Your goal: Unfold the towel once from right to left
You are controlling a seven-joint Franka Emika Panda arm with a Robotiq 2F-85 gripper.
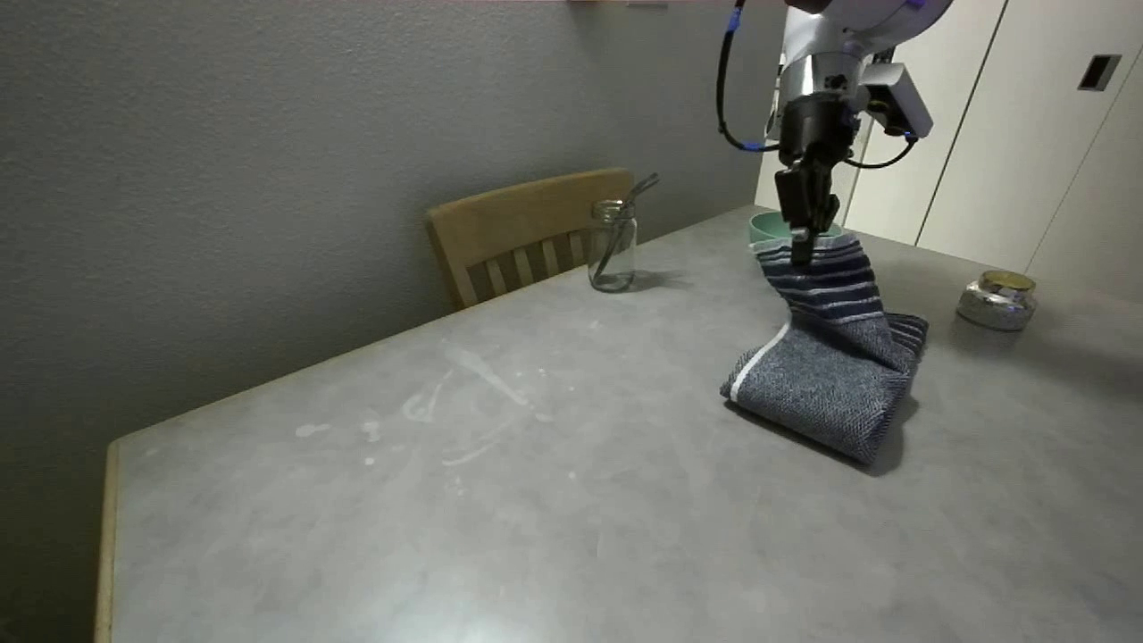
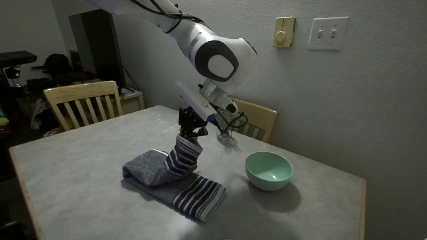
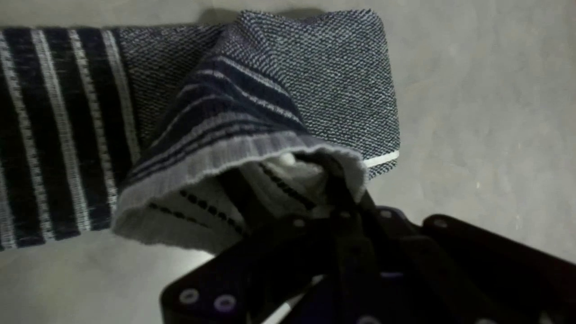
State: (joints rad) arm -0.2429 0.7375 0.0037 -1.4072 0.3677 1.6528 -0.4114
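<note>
The towel (image 1: pixel 817 388) is a dark blue-grey cloth with pale striped bands. It lies folded on the table, as an exterior view (image 2: pixel 146 166) also shows. One striped end is raised above the rest and curls over. The other striped end lies flat on the table below it. My gripper (image 1: pixel 802 253) is shut on the raised end's pale edge, also seen in an exterior view (image 2: pixel 190 134). In the wrist view the gripper (image 3: pixel 353 193) pinches the edge of the towel (image 3: pixel 333 81), with a finger partly hidden inside the curled cloth.
A teal bowl (image 2: pixel 268 175) stands on the grey table (image 2: pixel 73 173), beside the towel. A glass jar (image 1: pixel 613 263) with utensils stands near the wall-side edge, by a wooden chair (image 1: pixel 527 210). A small silver jar with a gold lid (image 1: pixel 997 304) stands near the towel.
</note>
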